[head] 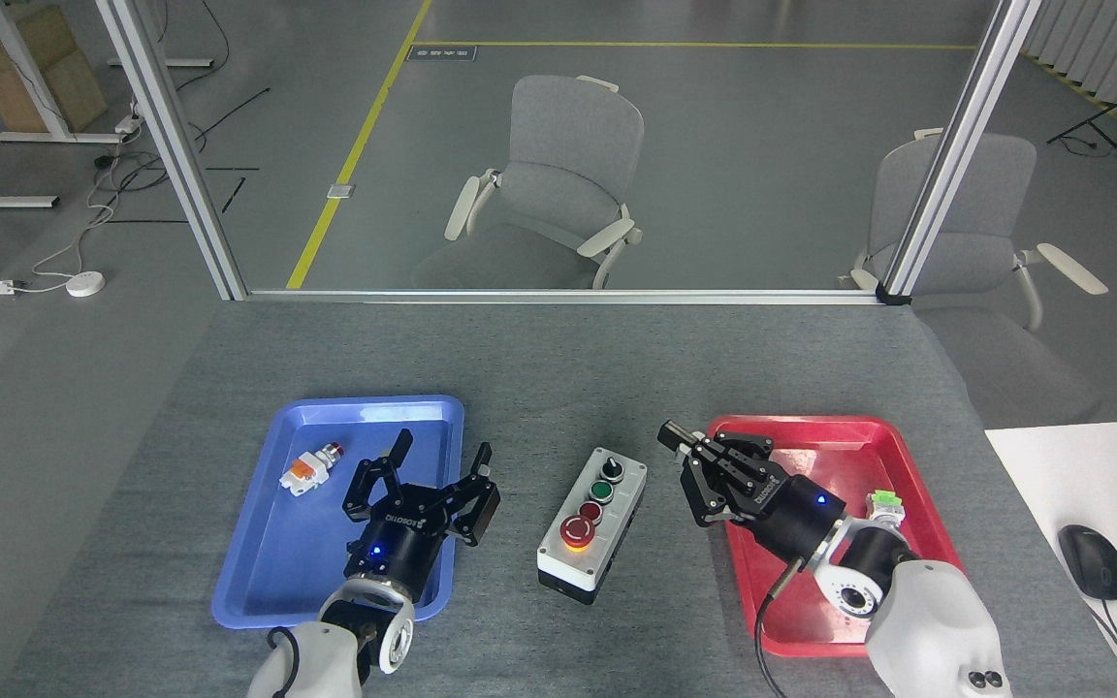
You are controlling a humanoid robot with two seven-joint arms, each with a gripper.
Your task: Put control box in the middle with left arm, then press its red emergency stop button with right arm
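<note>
Wide grey table (pixel 558 368) fills the scene, and on it sit two trays: the blue tray (pixel 272 572) on the left, the red tray (pixel 835 431) on the right. Between them, dead centre, lies the control box (pixel 593 524), flat on the table, angled a touch so its far end leans right, touching neither tray. Its buttons run in a row, and at the near end sits the red emergency stop button (pixel 577 532), yellow ring showing beneath it, nothing on top of it.

Left arm (pixel 326 659) comes up over the blue tray, and the left claw (pixel 428 465) hangs there with its fingers spread wide, holding nothing, well apart from the box. Right arm (pixel 917 620) reaches in across the red tray, and the right claw (pixel 704 463) points toward the box with fingers drawn close together, empty, just beyond the tray's left rim and near the box's far end, not touching it.

Small stuff: a white-and-orange switch part (pixel 306 469) in the blue tray's far-left area, a green-and-silver switch part (pixel 883 504) in the red tray, partly hidden behind the right wrist.
</note>
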